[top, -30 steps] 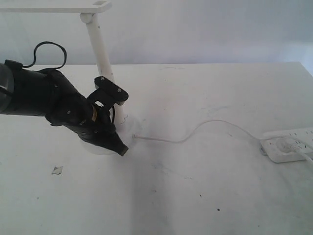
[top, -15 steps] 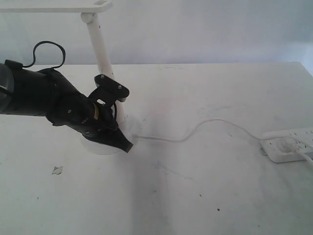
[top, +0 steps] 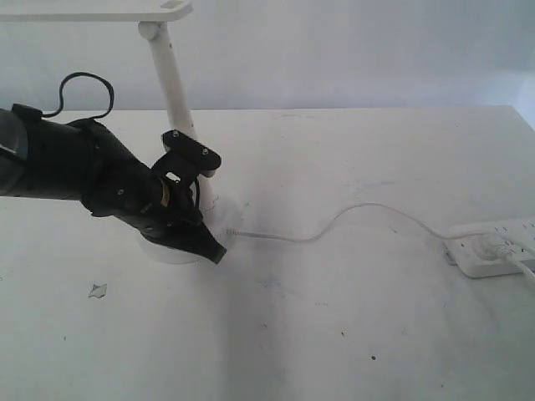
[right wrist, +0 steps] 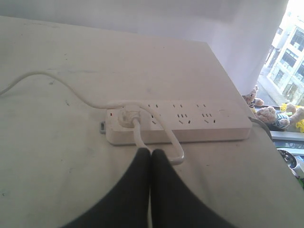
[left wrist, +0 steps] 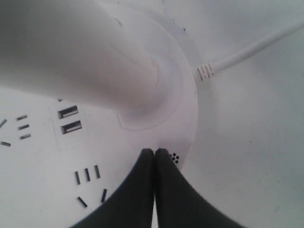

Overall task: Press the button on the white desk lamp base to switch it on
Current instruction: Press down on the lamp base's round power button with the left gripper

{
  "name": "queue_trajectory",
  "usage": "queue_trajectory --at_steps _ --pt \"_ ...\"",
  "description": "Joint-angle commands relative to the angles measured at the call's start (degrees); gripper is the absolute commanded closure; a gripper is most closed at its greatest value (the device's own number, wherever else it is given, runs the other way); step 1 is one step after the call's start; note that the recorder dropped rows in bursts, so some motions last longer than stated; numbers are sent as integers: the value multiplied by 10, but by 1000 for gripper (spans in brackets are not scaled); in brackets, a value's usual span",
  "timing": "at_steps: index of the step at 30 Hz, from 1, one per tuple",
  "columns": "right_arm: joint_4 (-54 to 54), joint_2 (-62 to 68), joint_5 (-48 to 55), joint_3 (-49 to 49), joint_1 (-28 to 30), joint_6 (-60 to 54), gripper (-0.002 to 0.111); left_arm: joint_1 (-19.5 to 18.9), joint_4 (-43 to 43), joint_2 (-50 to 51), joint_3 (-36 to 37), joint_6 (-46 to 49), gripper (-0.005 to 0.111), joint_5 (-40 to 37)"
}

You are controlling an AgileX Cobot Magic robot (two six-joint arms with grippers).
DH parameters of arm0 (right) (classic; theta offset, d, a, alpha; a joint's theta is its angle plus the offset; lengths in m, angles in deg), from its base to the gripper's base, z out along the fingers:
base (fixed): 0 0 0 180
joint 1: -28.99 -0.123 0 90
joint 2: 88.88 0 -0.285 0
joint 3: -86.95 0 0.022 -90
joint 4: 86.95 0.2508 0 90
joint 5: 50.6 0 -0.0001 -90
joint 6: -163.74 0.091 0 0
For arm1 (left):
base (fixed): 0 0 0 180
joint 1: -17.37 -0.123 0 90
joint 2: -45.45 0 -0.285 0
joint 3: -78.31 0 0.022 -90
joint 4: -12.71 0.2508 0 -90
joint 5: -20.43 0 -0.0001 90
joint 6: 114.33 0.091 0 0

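Observation:
The white desk lamp base (top: 224, 219) stands at the table's left, mostly covered by my black left arm. Its slanted stem (top: 171, 83) rises to the flat head (top: 92, 10). My left gripper (top: 216, 253) is shut, its tips low over the base's front right rim. In the left wrist view the base (left wrist: 42, 161) shows dark socket slots and USB ports (left wrist: 69, 118). The shut tips (left wrist: 154, 151) rest beside a small cluster of dots (left wrist: 175, 157). The button is hidden, and no ring outline shows. My right gripper (right wrist: 151, 151) is shut and empty near the power strip (right wrist: 190, 124).
A white cable (top: 334, 221) runs from the base across the table to the rectangular power strip (top: 493, 246) at the right edge. Its connector (left wrist: 205, 71) enters the base rim. A small scrap (top: 98, 290) lies front left. The table's right edge (right wrist: 247, 104) is near the strip.
My left gripper's tip shifted slightly right and up toward the cable side of the base, then settled back a touch. The lamp head looks unchanged. The cable and power strip have not moved.

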Motion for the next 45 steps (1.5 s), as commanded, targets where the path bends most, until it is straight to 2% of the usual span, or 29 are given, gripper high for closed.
queue_trajectory --at_steps 1,14,20,22,24,26,34,39,45 --pt "1 -1 -3 1 2 2 108 1 -5 23 -2 -5 107 -13" --pt "1 -1 -3 1 2 2 108 1 -15 33 -2 -5 107 -10" --pt "1 -1 -3 1 2 2 108 -4 -35 33 -3 -3 107 -83" --pt "1 -1 -3 1 2 2 108 -10 -66 41 -4 28 107 -109" --pt "1 -1 -3 1 2 2 108 -16 -143 70 -8 122 107 -153" --pt "1 -1 -3 1 2 2 108 -16 -154 89 -9 154 107 -165" --pt "1 -1 -3 1 2 2 108 -14 -135 15 -9 156 107 -133" --pt "1 -1 -3 1 2 2 108 -14 -136 -40 -9 142 107 -81" --pt "1 -1 -3 1 2 2 108 -14 -137 -46 -9 125 107 -1"
